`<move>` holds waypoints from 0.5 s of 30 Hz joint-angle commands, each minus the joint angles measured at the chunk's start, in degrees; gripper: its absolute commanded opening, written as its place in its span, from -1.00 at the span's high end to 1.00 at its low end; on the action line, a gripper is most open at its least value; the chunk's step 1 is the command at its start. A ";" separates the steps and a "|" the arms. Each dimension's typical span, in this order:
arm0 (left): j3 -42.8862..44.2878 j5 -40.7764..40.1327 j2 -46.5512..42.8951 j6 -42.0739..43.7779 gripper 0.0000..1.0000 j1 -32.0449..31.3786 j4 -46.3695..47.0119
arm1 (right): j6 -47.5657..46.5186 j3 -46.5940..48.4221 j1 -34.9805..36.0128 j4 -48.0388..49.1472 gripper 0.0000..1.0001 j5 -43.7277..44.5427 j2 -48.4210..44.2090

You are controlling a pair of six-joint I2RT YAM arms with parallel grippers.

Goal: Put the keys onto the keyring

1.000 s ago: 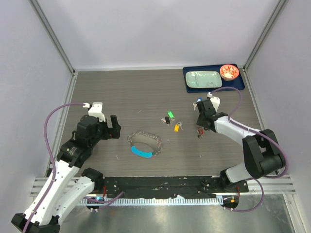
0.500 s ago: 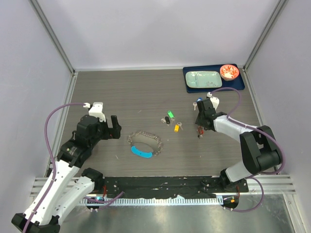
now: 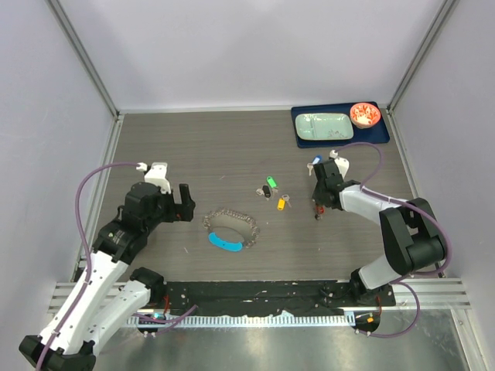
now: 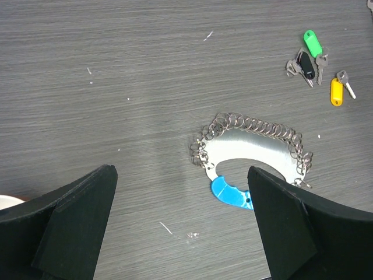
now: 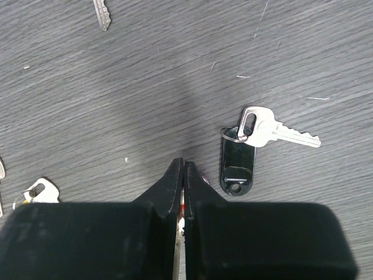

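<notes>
The keyring (image 3: 230,223) lies at mid table, a silvery chain loop with a blue crescent (image 3: 225,243); the left wrist view shows the keyring (image 4: 252,135) and its blue crescent (image 4: 231,193) too. Keys with green (image 3: 271,182), black (image 3: 267,190) and yellow (image 3: 281,203) tags lie to its right. My left gripper (image 3: 184,202) hangs open just left of the ring, nothing between its fingers (image 4: 81,216). My right gripper (image 3: 318,204) is low on the table with jaws pressed together (image 5: 183,164); a thin red and silvery key shows between them. A black-tagged key (image 5: 238,164) lies beside its tip.
A blue tray (image 3: 382,136) at the back right holds a pale green dish (image 3: 323,125) and a red bowl (image 3: 363,114). A blue-headed key (image 3: 311,165) lies behind the right gripper. Loose silvery keys (image 5: 102,14) lie around it. Grey walls stand on both sides.
The right gripper's jaws have closed down on the red key at the same spot. The left gripper has shifted slightly right, staying open.
</notes>
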 commanded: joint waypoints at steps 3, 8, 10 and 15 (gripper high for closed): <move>0.30 5.45 0.87 1.08 -0.99 0.26 3.00 | -0.14 0.04 -0.18 1.01 0.99 -0.59 -4.31; 1.45 10.73 2.98 -2.96 -0.99 0.17 7.12 | 0.03 -0.22 0.17 0.83 0.99 -5.60 -9.93; 2.76 12.83 4.12 -5.86 -0.99 -0.53 8.01 | -0.32 -0.40 0.53 0.92 0.99 -7.18 -11.69; 4.61 8.20 8.60 -7.19 -0.99 -7.29 10.56 | -1.81 -0.58 4.30 -1.01 0.99 -10.44 -14.16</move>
